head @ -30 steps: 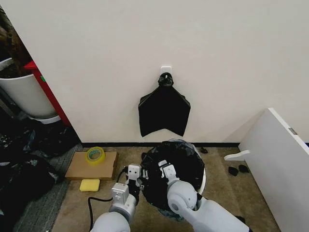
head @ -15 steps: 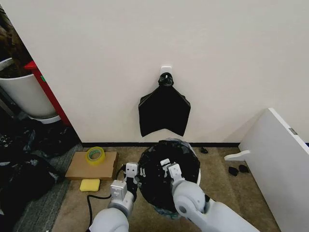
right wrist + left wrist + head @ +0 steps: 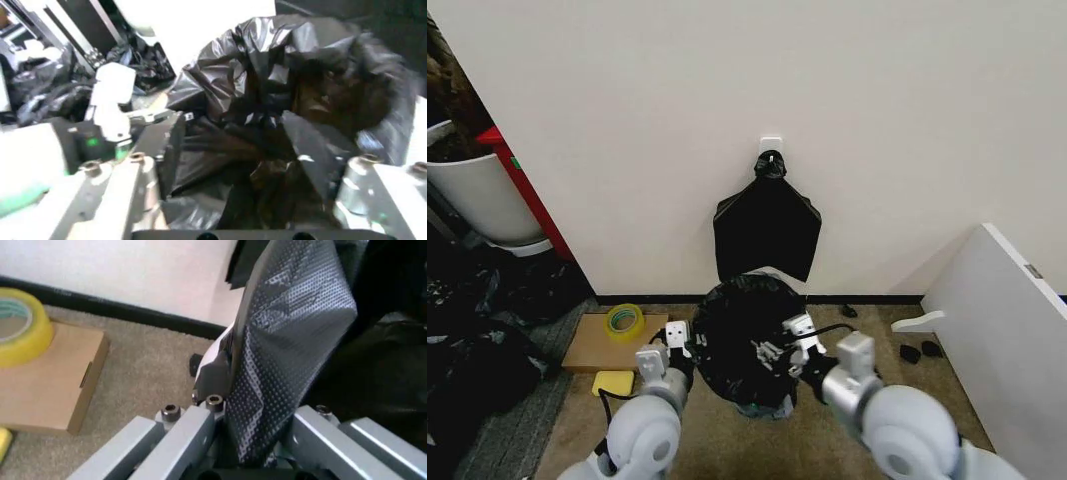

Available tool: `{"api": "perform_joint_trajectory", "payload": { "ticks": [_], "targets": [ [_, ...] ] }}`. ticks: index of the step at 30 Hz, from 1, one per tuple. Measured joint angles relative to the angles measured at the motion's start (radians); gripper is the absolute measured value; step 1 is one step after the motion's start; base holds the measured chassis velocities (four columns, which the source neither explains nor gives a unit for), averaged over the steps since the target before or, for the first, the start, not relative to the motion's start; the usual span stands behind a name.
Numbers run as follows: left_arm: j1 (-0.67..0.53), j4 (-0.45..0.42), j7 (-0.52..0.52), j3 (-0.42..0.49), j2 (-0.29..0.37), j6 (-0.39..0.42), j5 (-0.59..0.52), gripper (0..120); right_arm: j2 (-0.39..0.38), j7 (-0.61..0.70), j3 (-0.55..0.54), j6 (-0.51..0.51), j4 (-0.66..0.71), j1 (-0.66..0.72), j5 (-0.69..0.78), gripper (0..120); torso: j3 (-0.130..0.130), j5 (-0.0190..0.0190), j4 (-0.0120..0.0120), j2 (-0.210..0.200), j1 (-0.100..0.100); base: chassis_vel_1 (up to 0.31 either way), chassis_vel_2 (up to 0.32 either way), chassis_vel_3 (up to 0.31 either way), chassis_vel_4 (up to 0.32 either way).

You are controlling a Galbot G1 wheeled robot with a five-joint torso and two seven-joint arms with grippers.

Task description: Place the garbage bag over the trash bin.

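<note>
Head view: only the left gripper clamps the black garbage bag (image 3: pixel 745 335), left gripper (image 3: pixel 677 343) and right gripper (image 3: pixel 789 345) on opposite sides, draped over the trash bin (image 3: pixel 765 408).

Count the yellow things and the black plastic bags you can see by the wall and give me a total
Yellow things: 2, the yellow tape roll and the yellow sponge.
Black plastic bags: 2, the crinkled black garbage bag and the flat black bundle hung on the wall.
Total: 4.

Garbage bag (image 3: pixel 745 340) sits over the trash bin at the centre, in front of the wall, left tool (image 3: pixel 677 340) at its left side, right tool (image 3: pixel 783 347) at its right, tape roll (image 3: pixel 624 321) on a cardboard box (image 3: pixel 617 345) further left, planter (image 3: pixel 479 195) far left.
</note>
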Motion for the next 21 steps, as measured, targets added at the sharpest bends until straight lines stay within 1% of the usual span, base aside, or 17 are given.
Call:
{"api": "perform_joint_trajectory", "payload": {
  "ticks": [1, 2, 3, 6, 7, 8, 10, 11, 13, 20, 21],
  "targets": [
    [-0.003, 0.001, -0.003, -0.002, 0.001, 0.001, -0.014, 0, -0.005, 0.0, 0.019, 0.002, 0.015, -0.027, 0.002, 62, 0.0, 0.0, 0.0001, 0.0, 0.0, 0.0, 0.0, 0.0, 0.0],
    [-0.005, 0.003, -0.006, -0.006, 0.002, 0.002, -0.03, 0, -0.008, 0.0, 0.047, 0.004, 0.033, -0.068, 0.003, 68, 0.0, 0.0, -0.0002, 0.0, 0.0, 0.0, 0.0, 0.0, 0.0],
    [-0.005, 0.003, -0.006, -0.006, 0.002, 0.002, -0.03, 0, -0.008, 0.0, 0.047, 0.004, 0.033, -0.068, 0.003, 68, 0.0, 0.0, -0.0002, 0.0, 0.0, 0.0, 0.0, 0.0, 0.0],
    [-0.007, 0.003, -0.014, -0.015, 0.01, 0.006, -0.078, 0, -0.012, -0.024, 0.137, 0.017, 0.054, -0.189, 0.006, 82, 0.0, 0.0, -0.0002, 0.0, 0.0, 0.0, 0.0, 0.0, 0.0],
    [-0.007, 0.003, -0.014, -0.015, 0.01, 0.006, -0.078, 0, -0.012, -0.024, 0.137, 0.017, 0.054, -0.189, 0.006, 82, 0.0, 0.0, -0.0002, 0.0, 0.0, 0.0, 0.0, 0.0, 0.0],
    [-0.006, 0.003, -0.016, -0.018, 0.017, 0.008, -0.093, 0, -0.015, -0.043, 0.185, 0.028, 0.055, -0.248, 0.006, 88, 0.0, -0.0002, -0.0003, 0.0, 0.0, 0.0, 0.0, 0.0, 0.0],
    [-0.002, 0.0, -0.016, -0.021, 0.024, 0.008, -0.1, 0, -0.014, -0.057, 0.237, 0.033, 0.052, -0.303, 0.019, 94, 0.0, -0.0001, -0.0003, 0.0, 0.0, 0.0, 0.0, 0.0, 0.0],
    [-0.002, 0.0, -0.016, -0.021, 0.024, 0.008, -0.1, 0, -0.014, -0.057, 0.237, 0.033, 0.052, -0.303, 0.019, 94, 0.0, -0.0001, -0.0003, 0.0, 0.0, 0.0, 0.0, 0.0, 0.0],
    [0.004, -0.006, -0.016, -0.024, 0.03, 0.007, -0.107, 0, -0.006, -0.063, 0.271, 0.033, 0.037, -0.348, 0.042, 100, 0.0, 0.0, -0.0002, 0.0, 0.0, 0.0, 0.0, 0.0, 0.0],
    [0.013, -0.023, -0.016, -0.026, 0.034, 0.006, -0.113, 0, 0.014, -0.063, 0.266, 0.018, 0.019, -0.39, 0.09, 100, 0.0, -0.0001, -0.0001, 0.0, 0.0, 0.0, 0.0, 0.0, 0.0],
    [0.014, -0.025, -0.016, -0.026, 0.036, 0.006, -0.113, 0, 0.017, -0.063, 0.252, 0.013, 0.018, -0.392, 0.1, 98, 0.0, -0.0001, -0.0002, 0.0, 0.0, 0.0, 0.0, 0.0, 0.0]
  ]
}}
